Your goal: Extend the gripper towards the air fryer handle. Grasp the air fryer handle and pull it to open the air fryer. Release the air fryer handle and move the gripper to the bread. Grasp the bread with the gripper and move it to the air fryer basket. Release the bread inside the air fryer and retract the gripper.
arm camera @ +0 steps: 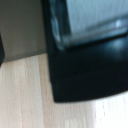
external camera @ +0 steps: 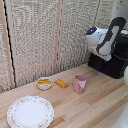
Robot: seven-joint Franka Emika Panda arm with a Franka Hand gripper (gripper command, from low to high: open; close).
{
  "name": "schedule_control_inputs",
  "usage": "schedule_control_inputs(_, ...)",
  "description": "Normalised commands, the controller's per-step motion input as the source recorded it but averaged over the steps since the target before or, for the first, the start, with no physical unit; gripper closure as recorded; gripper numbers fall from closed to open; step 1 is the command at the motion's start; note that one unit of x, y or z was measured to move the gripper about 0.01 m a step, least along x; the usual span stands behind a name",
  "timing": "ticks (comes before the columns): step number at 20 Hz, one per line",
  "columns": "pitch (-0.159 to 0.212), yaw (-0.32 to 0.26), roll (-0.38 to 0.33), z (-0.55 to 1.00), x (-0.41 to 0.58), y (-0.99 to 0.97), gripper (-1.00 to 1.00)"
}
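Observation:
The air fryer (external camera: 114,64) is a glossy black box at the exterior view's far right, on the wooden table. My white-and-black arm hangs in front of its upper part, and my gripper (external camera: 106,57) is low against the fryer's front; its fingers are too small and dark to read. The wrist view is filled by the fryer's black body (arm camera: 87,70) close up, with a shiny pale panel above it. I cannot make out the air fryer handle or the air fryer basket. The bread (external camera: 61,83), a small orange-brown block, lies on the table toward the exterior view's left.
A pink cup (external camera: 80,83) stands just right of the bread. A small white bowl (external camera: 44,83) with yellow contents sits left of it. A patterned white plate (external camera: 30,111) lies at the front left. A woven screen (external camera: 45,35) backs the table.

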Motion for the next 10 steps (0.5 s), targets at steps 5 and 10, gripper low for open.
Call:
schedule_control_inputs(5, 0.154, 0.003, 0.016, 0.20, 0.091, -0.22, 1.00)
schedule_control_inputs(10, 0.120, 0.013, 0.004, 0.00, 0.057, -0.19, 1.00)
